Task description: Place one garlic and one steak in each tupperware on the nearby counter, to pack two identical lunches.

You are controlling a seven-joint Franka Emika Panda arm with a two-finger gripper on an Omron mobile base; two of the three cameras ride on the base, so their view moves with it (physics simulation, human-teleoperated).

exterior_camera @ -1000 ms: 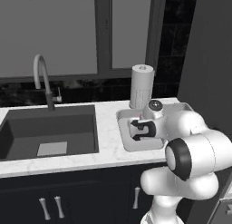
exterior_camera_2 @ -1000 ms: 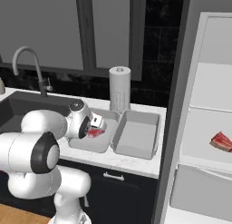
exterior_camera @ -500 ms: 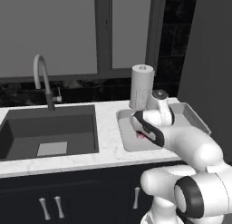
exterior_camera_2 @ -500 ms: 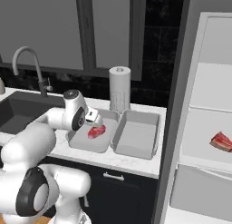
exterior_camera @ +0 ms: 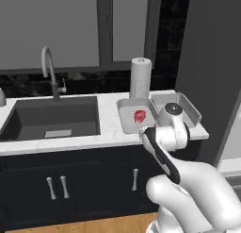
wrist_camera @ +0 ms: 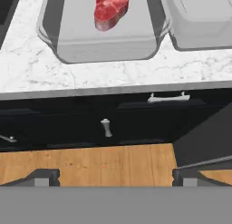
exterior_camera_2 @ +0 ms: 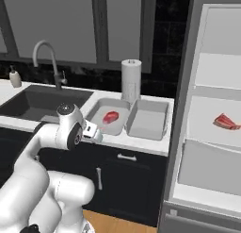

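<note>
Your claw (exterior_camera_2: 95,134) hangs wide open and empty off the counter's (exterior_camera: 110,128) front edge. 1 steak (wrist_camera: 111,4) lies in the left tupperware (wrist_camera: 72,53); the right tupperware (wrist_camera: 190,37) beside it looks bare. The 2nd steak (exterior_camera_2: 225,121) waits on a fridge shelf (exterior_camera_2: 207,133). Swing carelessly and your elbow may clip the paper towel roll (exterior_camera: 140,78); I see no garlic

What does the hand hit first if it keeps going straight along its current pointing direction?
Probably the dark cabinet front under the counter edge: it sits mid hand view, above the open hand's fingertips. The tub holding the steak lies above that line. Depth unclear.
</note>
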